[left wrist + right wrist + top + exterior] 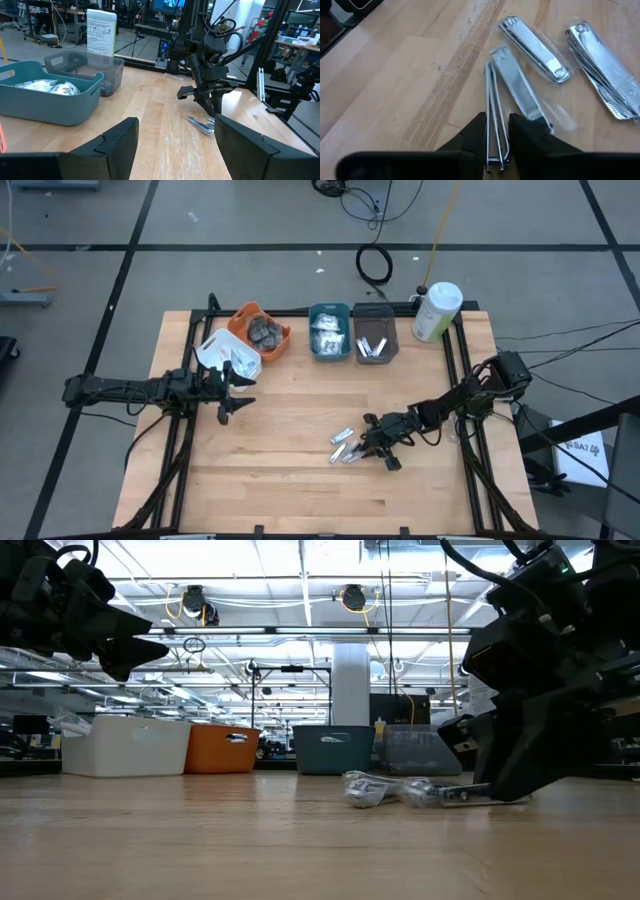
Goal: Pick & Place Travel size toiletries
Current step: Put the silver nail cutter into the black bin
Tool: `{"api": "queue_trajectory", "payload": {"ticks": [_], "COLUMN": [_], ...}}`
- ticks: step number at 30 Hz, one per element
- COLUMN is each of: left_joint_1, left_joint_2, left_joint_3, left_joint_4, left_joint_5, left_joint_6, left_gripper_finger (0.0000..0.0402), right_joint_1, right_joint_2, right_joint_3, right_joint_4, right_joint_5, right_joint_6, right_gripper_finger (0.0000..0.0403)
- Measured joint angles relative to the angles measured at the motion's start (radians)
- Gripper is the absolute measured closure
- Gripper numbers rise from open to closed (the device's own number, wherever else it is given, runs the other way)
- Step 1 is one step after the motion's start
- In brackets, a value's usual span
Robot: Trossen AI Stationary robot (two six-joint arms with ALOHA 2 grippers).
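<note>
Several small silver nail clippers (532,47), some in clear wrap, lie on the wood table right of centre (343,445); they also show in the low view (375,790). My right gripper (378,448) is down at the table on their right side, shut on one clipper (493,115) that stands on its edge. My left gripper (228,395) hovers open and empty at the table's left, near the white bin (228,355); its wrist view (172,145) looks across the table at the right arm. My right gripper pinches the thin clipper by its near end (493,150) between its two fingers (470,137), one on each flat side. The fingers come slanting down from the table's right and lie along the clipper. Its far end (490,70) points away, low over the table beside a wrapped clipper (517,92).
Four bins stand in a row at the back: white, orange (262,330) with dark discs, teal (329,332) with white packets, grey (374,338) with silver pieces. A white-and-green bottle (436,310) stands at the back right. Bare wood lies in the middle and near side.
</note>
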Motion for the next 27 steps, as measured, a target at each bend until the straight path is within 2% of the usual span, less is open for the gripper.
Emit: {"api": "queue_trajectory", "payload": {"ticks": [6, 15, 27], "left_joint_1": [0.0, 0.0, 0.0], "left_joint_2": [0.0, 0.0, 0.0], "left_joint_3": [0.0, 0.0, 0.0], "left_joint_4": [0.0, 0.0, -0.001], "left_joint_5": [0.0, 0.0, 0.0], "left_joint_6": [0.0, 0.0, 0.0], "left_gripper_finger": [0.0146, 0.0146, 0.0147], "right_joint_1": [0.0, 0.0, 0.0], "right_joint_2": [0.0, -0.025, -0.189], "right_joint_3": [0.0, -0.002, -0.004], "right_joint_4": [-0.001, 0.012, -0.011], "right_joint_5": [-0.002, -0.004, -0.003], "right_joint_6": [-0.022, -0.022, -0.029], "right_gripper_finger": [0.0369, 0.036, 0.0363]}}
